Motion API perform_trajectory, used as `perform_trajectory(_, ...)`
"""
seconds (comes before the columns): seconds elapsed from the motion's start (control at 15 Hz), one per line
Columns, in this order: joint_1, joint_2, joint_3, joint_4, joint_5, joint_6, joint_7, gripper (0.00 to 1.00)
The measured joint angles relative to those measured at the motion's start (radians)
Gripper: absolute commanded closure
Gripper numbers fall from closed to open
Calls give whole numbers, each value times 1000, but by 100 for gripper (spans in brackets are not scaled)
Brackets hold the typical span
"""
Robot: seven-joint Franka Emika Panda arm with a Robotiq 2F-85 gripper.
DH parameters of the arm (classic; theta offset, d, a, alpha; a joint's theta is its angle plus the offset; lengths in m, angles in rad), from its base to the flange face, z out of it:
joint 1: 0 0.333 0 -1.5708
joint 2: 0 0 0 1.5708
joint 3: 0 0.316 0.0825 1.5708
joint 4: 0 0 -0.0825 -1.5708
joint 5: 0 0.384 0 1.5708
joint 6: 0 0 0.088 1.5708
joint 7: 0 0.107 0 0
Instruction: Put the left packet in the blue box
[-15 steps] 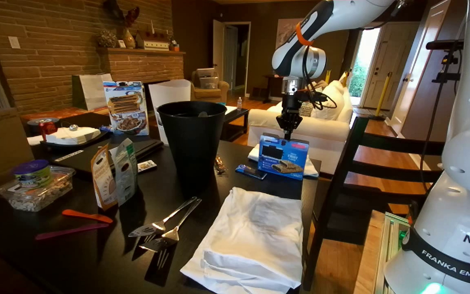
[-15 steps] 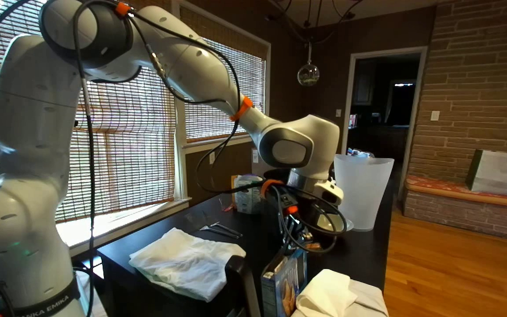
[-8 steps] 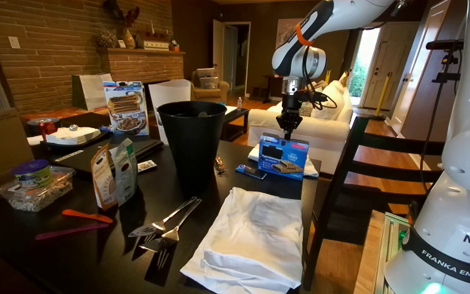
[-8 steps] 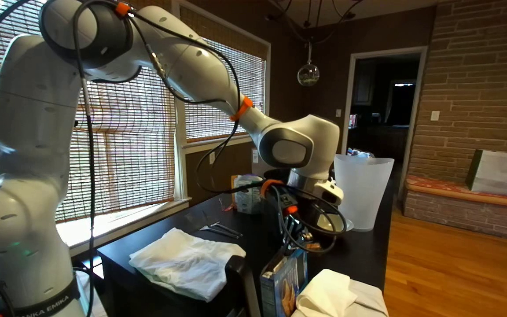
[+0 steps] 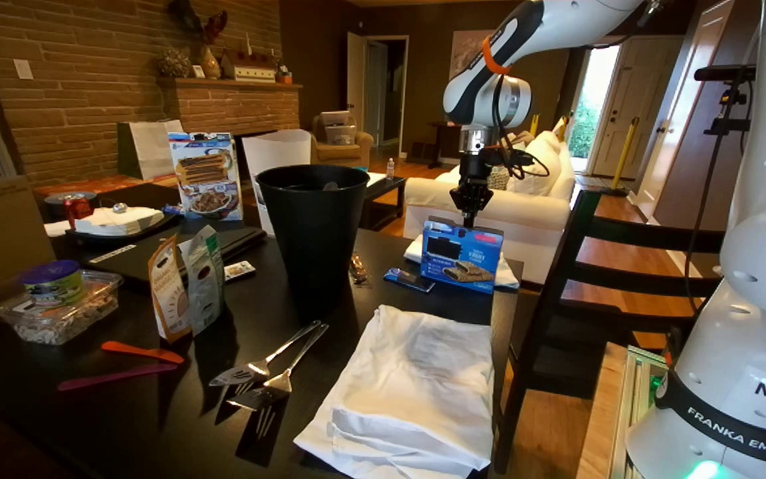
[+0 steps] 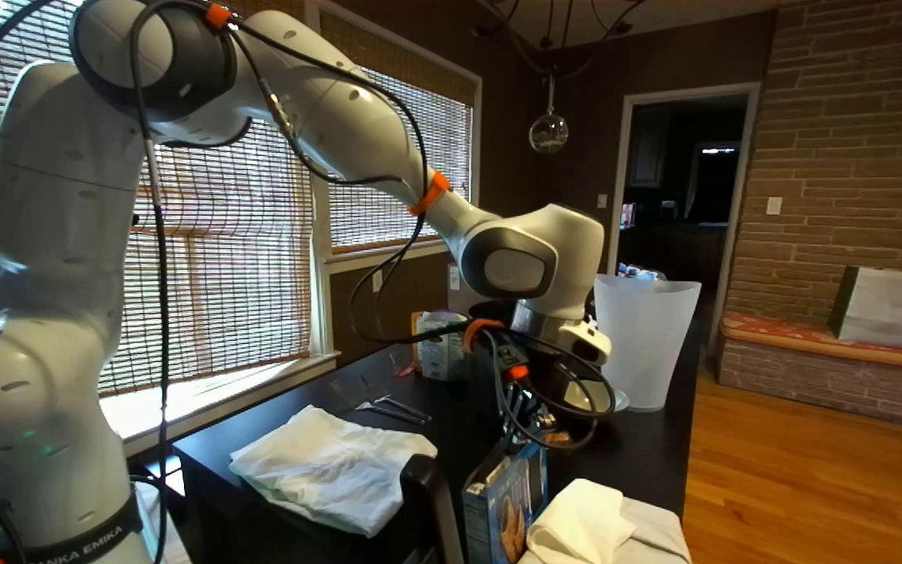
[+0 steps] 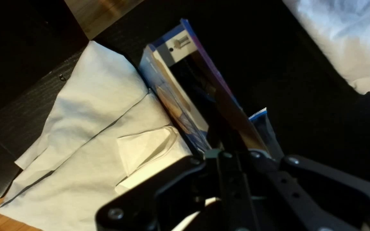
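The blue box [image 5: 463, 256] stands upright near the table's edge, its open top facing up; it also shows in an exterior view [image 6: 517, 501] and in the wrist view [image 7: 175, 109]. My gripper [image 5: 469, 221] points down from above, its fingertips reaching into the box's open top. In the wrist view the gripper's fingers [image 7: 233, 157] stand close together, shut or nearly so. Whether anything is between the tips is hidden in the dark box. A slim blue packet [image 5: 408, 279] with a whitish serrated end lies on the table beside the box; its end shows in the wrist view [image 7: 267, 131].
A folded white cloth [image 7: 92, 138] lies against the box's far side. Another white cloth [image 5: 416, 379] lies nearer. The tall black bin [image 5: 313, 233] and a small brownish wrapper [image 5: 360, 271] stand left of the box. Snack bags [image 5: 170, 286] and metal utensils [image 5: 276, 376] are farther left. A chair [image 5: 642, 229] adjoins the table.
The arm has stayed in place. The blue box has shifted very slightly in an exterior view. The packet on the table has not moved.
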Motion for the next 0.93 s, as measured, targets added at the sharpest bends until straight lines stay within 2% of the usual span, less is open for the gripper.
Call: perform_trajectory(0.93,0,11,0,0,1,9,29,100)
